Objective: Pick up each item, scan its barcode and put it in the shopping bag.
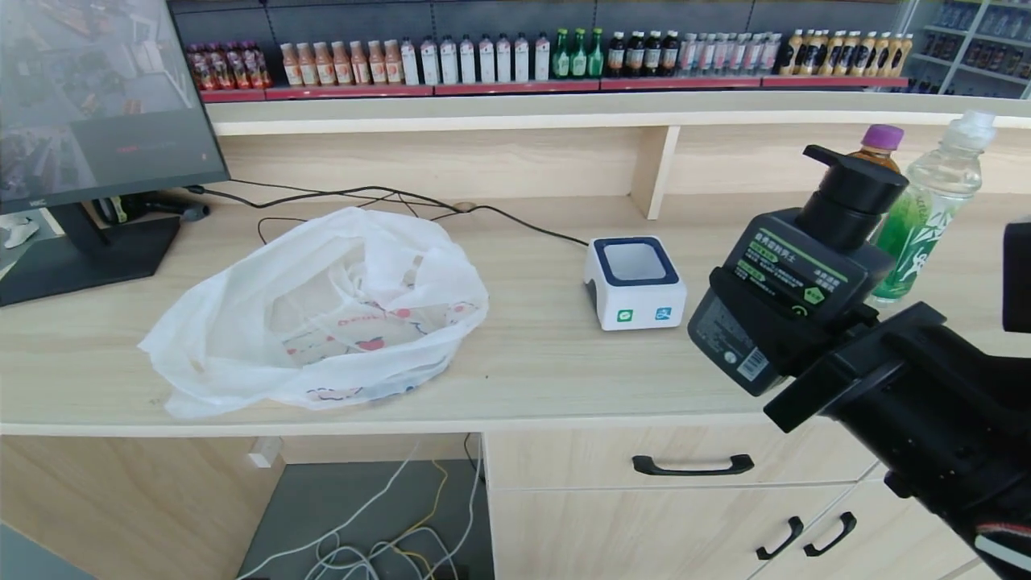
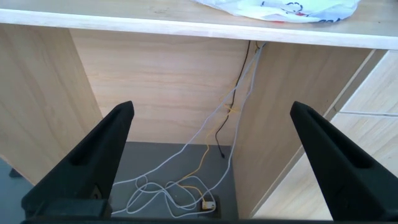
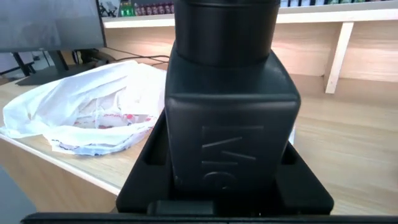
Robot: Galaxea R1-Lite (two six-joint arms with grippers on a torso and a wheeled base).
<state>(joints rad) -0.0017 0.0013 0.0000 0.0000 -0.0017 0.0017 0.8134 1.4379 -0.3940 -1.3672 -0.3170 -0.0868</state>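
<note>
I see a pale wood worktop (image 1: 548, 362) with drawers (image 1: 693, 443) beneath, a dark monitor (image 1: 89, 89) at its left, a red-edged shelf (image 1: 515, 88) of bottles (image 1: 515, 58) behind, and cables (image 2: 180, 186) on the grey floor (image 1: 322, 495).

Dark square pump bottle (image 1: 785, 286), tilted, raised right of the white scanner (image 1: 635, 282). White shopping bag (image 1: 322, 314), crumpled, open, lies left of it. Green-labelled bottle (image 1: 926, 217) and purple-capped bottle (image 1: 882, 145) stand behind.

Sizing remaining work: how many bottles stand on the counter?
2: a green-label bottle and a purple-capped bottle beside it, far right, behind the held pump bottle. Others may be hidden.
</note>
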